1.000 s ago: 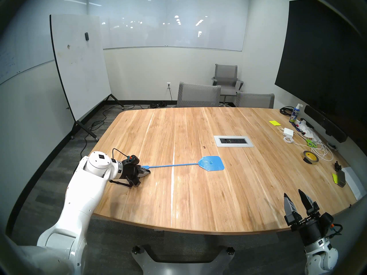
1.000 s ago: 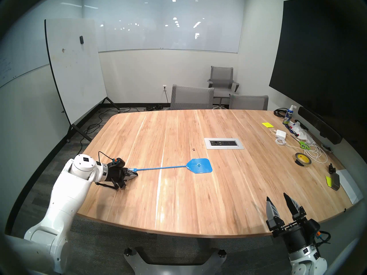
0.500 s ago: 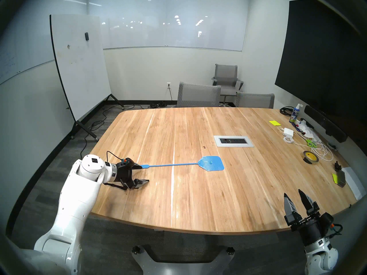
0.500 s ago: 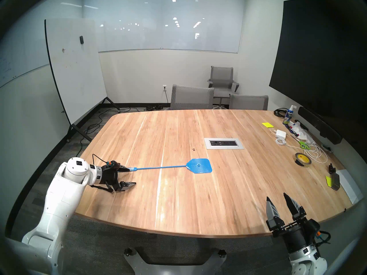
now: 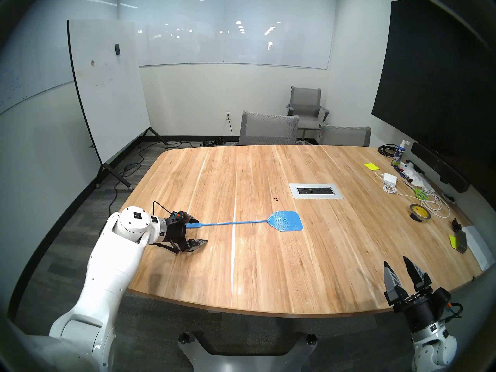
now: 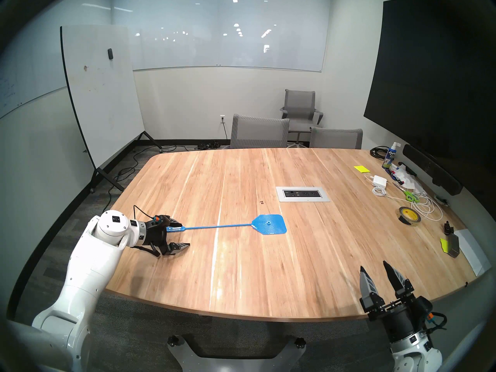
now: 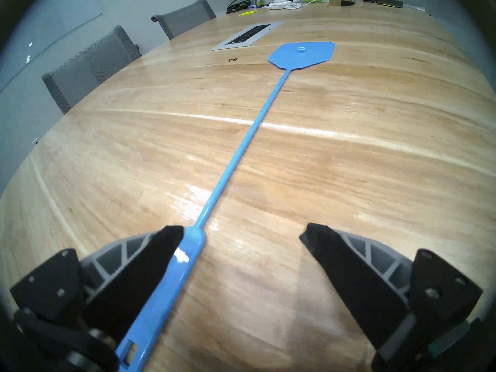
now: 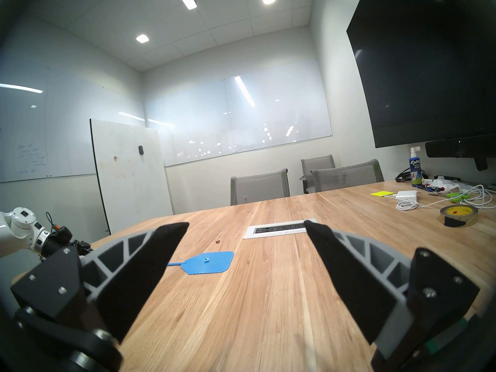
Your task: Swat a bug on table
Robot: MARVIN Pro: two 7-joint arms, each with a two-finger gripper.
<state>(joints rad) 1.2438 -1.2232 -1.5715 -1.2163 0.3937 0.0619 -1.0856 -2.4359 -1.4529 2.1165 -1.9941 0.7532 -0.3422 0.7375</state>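
The left gripper [image 7: 241,233], jaws spread, straddles the blue fly swatter's [image 7: 243,148] handle lying on the table [image 7: 349,175], the bug [image 7: 232,59] well ahead, left of the swatter's head.

Two head cameras are looking down from above the bench's [image 5: 268,256] near edge, sharing almost the same picture. The left wrist camera is skimming low along the swatter [image 7: 241,148]. The right wrist camera is facing across the room from the near corner.
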